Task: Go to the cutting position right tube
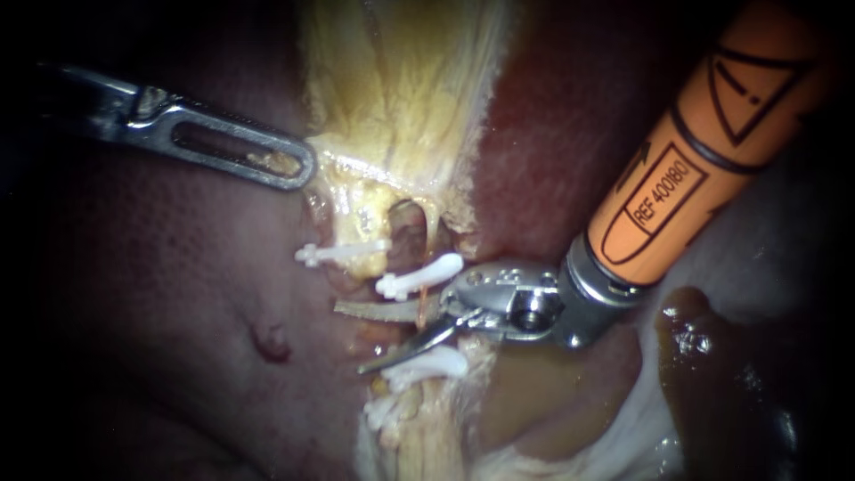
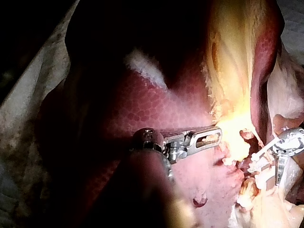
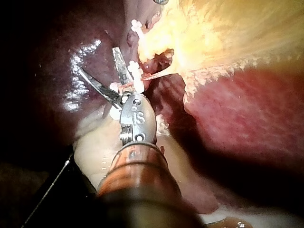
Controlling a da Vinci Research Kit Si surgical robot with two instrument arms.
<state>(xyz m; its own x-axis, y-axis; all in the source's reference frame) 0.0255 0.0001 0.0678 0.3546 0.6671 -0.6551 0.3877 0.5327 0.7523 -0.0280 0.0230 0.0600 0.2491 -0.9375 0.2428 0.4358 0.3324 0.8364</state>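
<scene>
- The right instrument [image 1: 349, 339], an orange-sleeved shaft ending in curved steel blades, slants in from the upper right, its jaws parted and holding nothing.
- The left instrument [image 1: 301, 166], with slotted steel jaws, lies nearly level, clamped on the pale yellow tissue [image 1: 401, 80].
- The thin reddish right tube [image 1: 424, 299] runs between white plastic clips [image 1: 419, 276] and meets the blades near their hinge.

Dark red liver [image 1: 160, 294] w/ yellowish tissue [image 1: 401, 80] strip down the centre.

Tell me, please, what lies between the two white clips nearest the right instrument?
The endoscope view shows the right instrument, blades open, between the upper clip and the lower clip.
</scene>
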